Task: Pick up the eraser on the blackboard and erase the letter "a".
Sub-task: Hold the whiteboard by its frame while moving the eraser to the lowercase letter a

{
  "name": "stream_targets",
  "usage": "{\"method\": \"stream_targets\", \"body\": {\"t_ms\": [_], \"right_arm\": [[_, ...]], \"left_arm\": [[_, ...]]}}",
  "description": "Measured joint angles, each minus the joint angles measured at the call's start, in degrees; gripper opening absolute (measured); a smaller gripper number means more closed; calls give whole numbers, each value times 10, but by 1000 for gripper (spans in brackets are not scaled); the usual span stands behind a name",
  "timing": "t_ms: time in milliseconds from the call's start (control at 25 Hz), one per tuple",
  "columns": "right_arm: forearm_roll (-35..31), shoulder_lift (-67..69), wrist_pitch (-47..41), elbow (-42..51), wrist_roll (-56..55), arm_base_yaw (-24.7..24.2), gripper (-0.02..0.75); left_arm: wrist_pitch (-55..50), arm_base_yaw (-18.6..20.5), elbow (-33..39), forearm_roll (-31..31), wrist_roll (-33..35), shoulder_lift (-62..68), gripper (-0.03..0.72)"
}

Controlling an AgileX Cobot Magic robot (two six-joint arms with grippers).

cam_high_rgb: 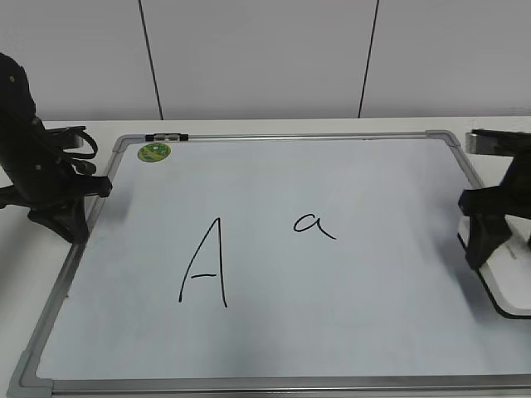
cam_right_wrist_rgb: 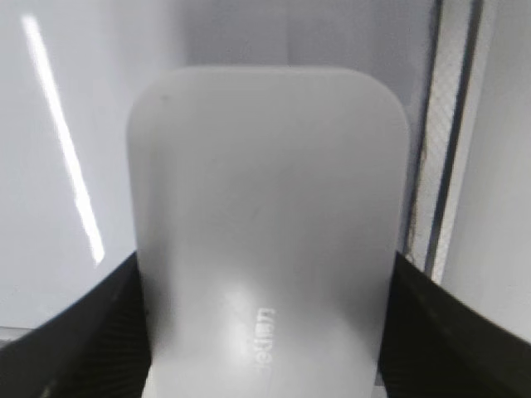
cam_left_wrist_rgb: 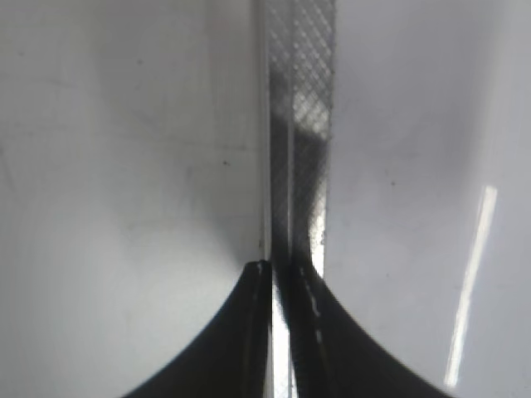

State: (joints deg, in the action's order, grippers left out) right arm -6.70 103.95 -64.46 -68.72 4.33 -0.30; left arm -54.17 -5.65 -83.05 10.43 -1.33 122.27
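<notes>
Now the right gripper (cam_right_wrist_rgb: 265,332) straddles the eraser (cam_right_wrist_rgb: 270,224), fingers against both sides, with the letter "a" (cam_high_rgb: 314,225) well to its left on the blackboard (cam_high_rgb: 332,332).

A white blackboard (cam_high_rgb: 332,315) is framed in grey metal, cross-hatched where seen close. The letter "a" (cam_high_rgb: 314,225) and a capital "A" (cam_high_rgb: 205,264) are drawn in thin black. The eraser (cam_right_wrist_rgb: 270,232) is matt white. A round magnet (cam_high_rgb: 154,152) is green. Both pincers, left (cam_left_wrist_rgb: 282,282) and right (cam_right_wrist_rgb: 265,332), are black.
</notes>
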Motion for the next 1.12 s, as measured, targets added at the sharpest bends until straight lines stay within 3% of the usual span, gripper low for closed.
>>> {"method": "stream_targets", "body": {"t_ms": [520,1120], "right_arm": [[11,148,-41,-212,-23,140,520],[15,251,-50,-326,-36,197,520]], "left_arm": [[-1,0,0,1,0,0,43],[-3,0,0,1,1,0,49]]}}
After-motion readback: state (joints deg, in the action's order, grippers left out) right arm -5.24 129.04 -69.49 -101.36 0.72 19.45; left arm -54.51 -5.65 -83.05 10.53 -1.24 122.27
